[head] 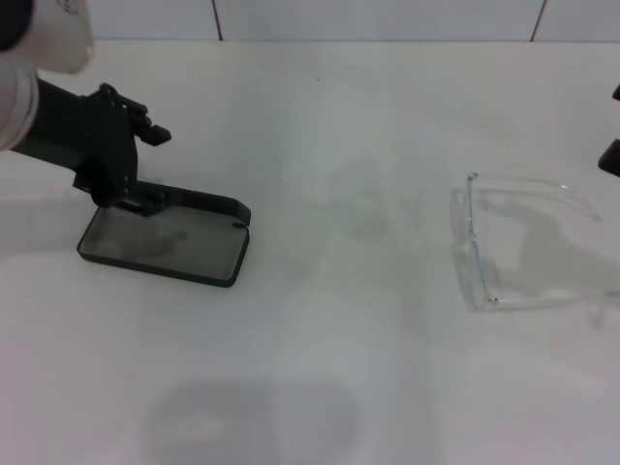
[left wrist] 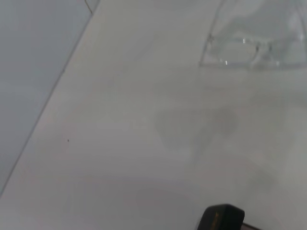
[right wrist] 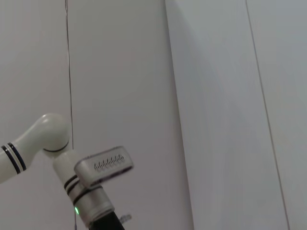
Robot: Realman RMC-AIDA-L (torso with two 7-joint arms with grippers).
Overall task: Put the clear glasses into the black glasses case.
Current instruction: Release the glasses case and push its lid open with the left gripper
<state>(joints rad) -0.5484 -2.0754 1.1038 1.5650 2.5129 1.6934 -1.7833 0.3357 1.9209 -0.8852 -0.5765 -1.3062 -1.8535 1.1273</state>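
Note:
The black glasses case (head: 165,242) lies open on the white table at the left, its grey lining facing up. My left gripper (head: 129,197) hangs above the case's back edge, where the lid's rim runs off to the right. A black rounded corner (left wrist: 220,218) at the edge of the left wrist view looks like part of the case. The clear glasses (head: 472,242) rest on the table at the right, arms unfolded and pointing right; they also show in the left wrist view (left wrist: 249,48). Only dark slivers of my right gripper (head: 611,155) show at the right edge, beside the glasses.
The white table (head: 320,320) stretches between case and glasses. A tiled wall (head: 387,17) runs along the back edge. The right wrist view shows only wall panels and my left arm (right wrist: 91,187).

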